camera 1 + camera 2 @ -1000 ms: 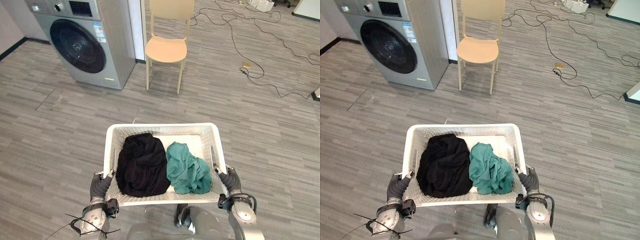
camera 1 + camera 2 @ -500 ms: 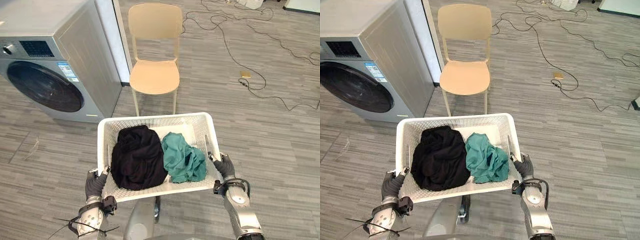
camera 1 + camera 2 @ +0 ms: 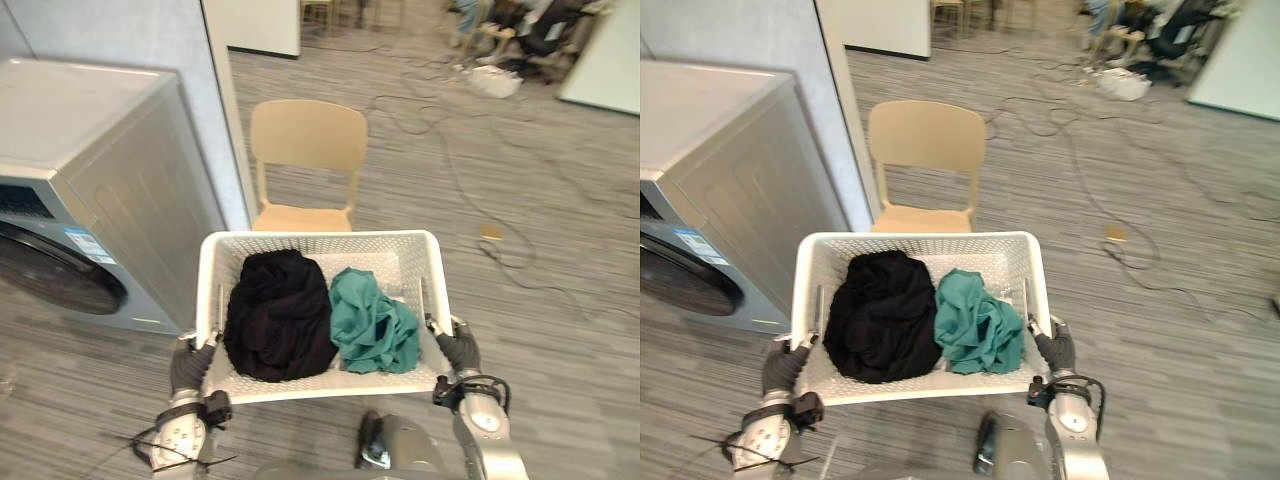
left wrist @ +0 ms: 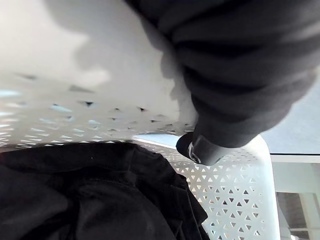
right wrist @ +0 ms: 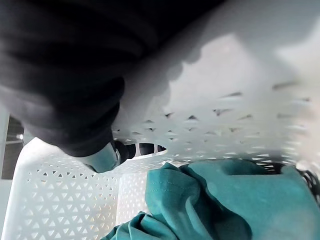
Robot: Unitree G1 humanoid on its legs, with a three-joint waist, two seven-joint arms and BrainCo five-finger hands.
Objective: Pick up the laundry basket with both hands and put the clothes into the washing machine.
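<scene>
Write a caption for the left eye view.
Left hand and right hand hold a laundry basket with a black garment and a teal garment near the washing machine.

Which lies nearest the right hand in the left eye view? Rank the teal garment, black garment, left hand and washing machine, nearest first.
1. The teal garment, in the laundry basket's right half, beside the right hand.
2. The black garment, in its left half.
3. The left hand, on the basket's far side.
4. The washing machine, beyond it on the left.
</scene>
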